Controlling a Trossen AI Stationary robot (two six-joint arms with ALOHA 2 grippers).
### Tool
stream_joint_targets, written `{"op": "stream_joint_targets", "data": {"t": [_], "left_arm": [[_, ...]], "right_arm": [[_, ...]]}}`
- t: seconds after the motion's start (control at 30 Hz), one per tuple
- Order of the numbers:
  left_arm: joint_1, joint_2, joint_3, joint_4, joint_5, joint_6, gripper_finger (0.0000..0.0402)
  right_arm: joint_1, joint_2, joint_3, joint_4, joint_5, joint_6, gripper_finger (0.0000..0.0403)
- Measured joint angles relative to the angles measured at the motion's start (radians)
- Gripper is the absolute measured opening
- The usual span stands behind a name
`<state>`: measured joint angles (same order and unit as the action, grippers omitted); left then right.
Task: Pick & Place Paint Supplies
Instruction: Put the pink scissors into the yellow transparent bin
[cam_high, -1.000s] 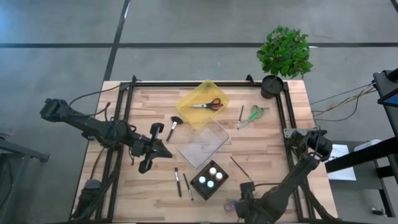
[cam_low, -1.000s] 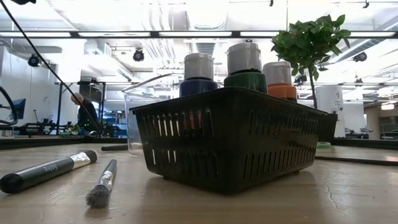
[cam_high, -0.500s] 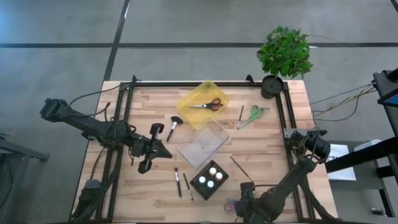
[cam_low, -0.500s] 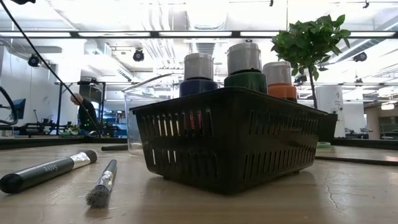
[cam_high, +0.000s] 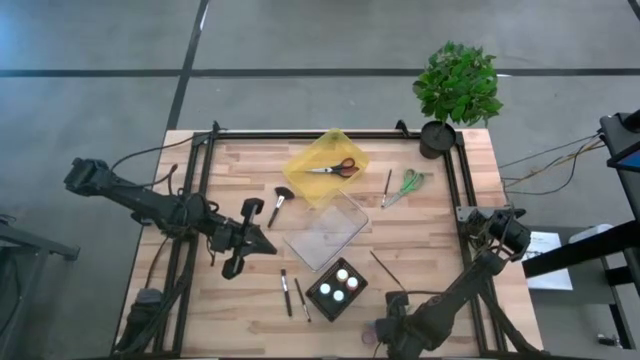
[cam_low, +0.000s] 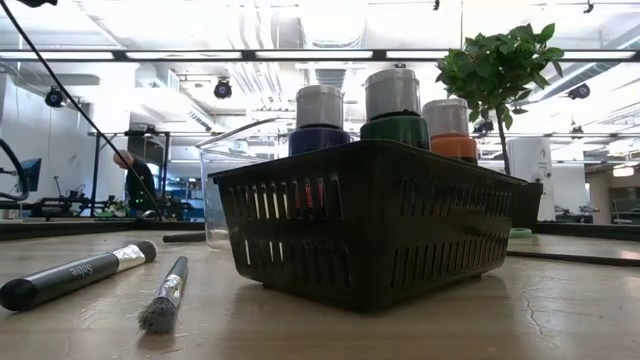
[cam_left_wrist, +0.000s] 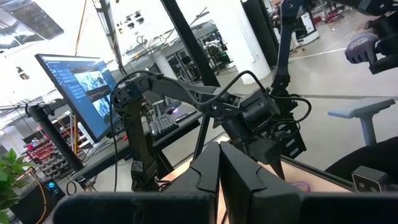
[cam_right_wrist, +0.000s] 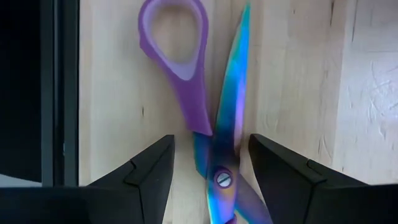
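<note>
Four white-capped paint bottles, among them dark blue (cam_low: 319, 128), green (cam_low: 396, 122) and orange-red (cam_low: 452, 143), stand in a black basket (cam_high: 337, 288). Two brushes (cam_high: 285, 292) lie flat on the table left of the basket. Another brush (cam_high: 386, 270) lies to its right, and two more (cam_high: 279, 205) (cam_high: 388, 187) lie farther back. My left gripper (cam_high: 266, 243) is shut and empty, left of a clear container. My right gripper (cam_right_wrist: 211, 168) is open at the table's near edge. Its fingers stand either side of purple-handled scissors (cam_right_wrist: 214, 118) without touching them.
A clear container (cam_high: 327, 230) sits mid-table. A yellow tray (cam_high: 327, 165) behind it holds red-handled scissors. Green-handled scissors (cam_high: 410, 183) and a potted plant (cam_high: 457, 90) are at the far right. A black frame (cam_high: 205, 200) borders the table.
My right arm has lowered slightly over the purple scissors. Nothing on the table has moved.
</note>
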<state>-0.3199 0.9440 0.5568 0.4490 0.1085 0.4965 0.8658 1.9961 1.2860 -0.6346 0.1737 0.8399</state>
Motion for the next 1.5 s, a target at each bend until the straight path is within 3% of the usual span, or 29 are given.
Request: {"op": "stream_joint_targets", "data": {"t": [0.17, 0.43, 0.9, 1.3, 1.5], "left_arm": [[0.000, 0.000, 0.000, 0.000, 0.000, -0.001, 0.0014], [0.000, 0.000, 0.000, -0.001, 0.000, -0.007, 0.0014], [0.000, 0.000, 0.000, -0.005, 0.000, -0.010, 0.0014], [0.000, 0.000, 0.000, -0.007, 0.002, -0.026, 0.0014], [0.000, 0.000, 0.000, -0.007, -0.004, -0.025, 0.0014]], "right_arm": [[0.000, -0.001, -0.006, -0.001, 0.005, 0.017, 0.0188], [-0.003, -0.002, -0.019, -0.010, 0.013, 0.017, 0.0079], [-0.003, -0.033, -0.011, -0.033, 0.007, -0.006, 0.0079], [0.012, -0.136, 0.008, -0.027, 0.068, -0.016, 0.0079], [0.014, -0.183, 0.095, -0.113, 0.165, -0.102, 0.0079]]}}
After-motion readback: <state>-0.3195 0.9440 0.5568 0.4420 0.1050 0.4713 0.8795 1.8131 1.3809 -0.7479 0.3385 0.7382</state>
